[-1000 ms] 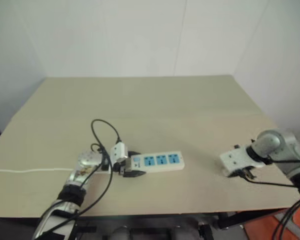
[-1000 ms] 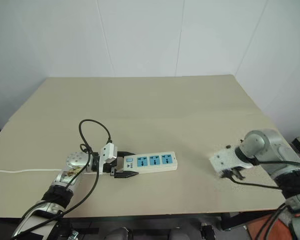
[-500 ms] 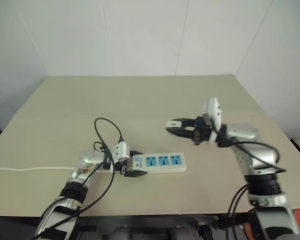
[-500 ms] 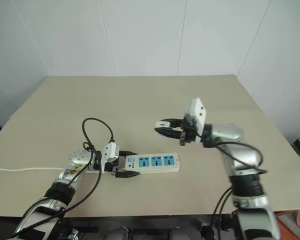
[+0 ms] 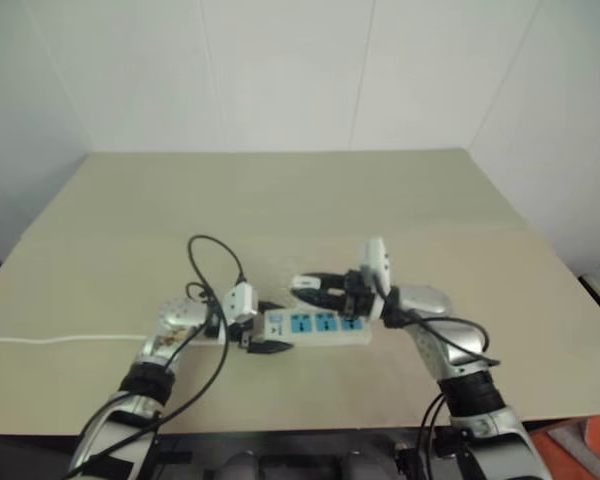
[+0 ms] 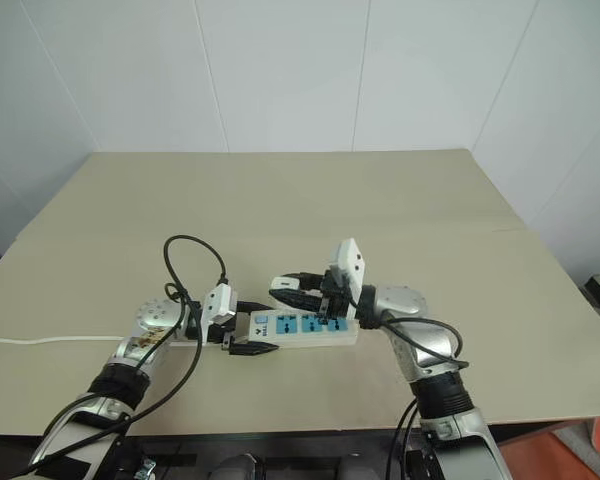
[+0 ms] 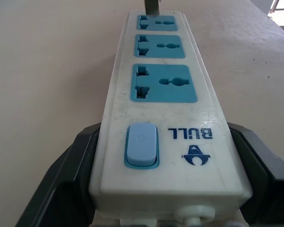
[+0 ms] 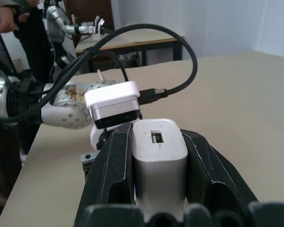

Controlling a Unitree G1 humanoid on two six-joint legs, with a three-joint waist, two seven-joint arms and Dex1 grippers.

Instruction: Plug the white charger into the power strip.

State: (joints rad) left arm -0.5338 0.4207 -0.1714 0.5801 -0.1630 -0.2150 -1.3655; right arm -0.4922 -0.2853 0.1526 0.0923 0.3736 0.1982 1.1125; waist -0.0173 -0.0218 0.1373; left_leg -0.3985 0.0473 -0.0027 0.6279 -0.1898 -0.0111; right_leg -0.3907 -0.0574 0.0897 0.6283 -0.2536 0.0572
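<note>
On the beige desk, the left claw pins the power strip; the right claw hovers just above, gripping the white charger.

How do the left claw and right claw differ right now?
The left claw grips the power strip's switch end, jaws wide and low on the table; the right claw is shut on the white charger, held above the strip's sockets. The left claw points right, the right claw left. Both hold white items.
</note>
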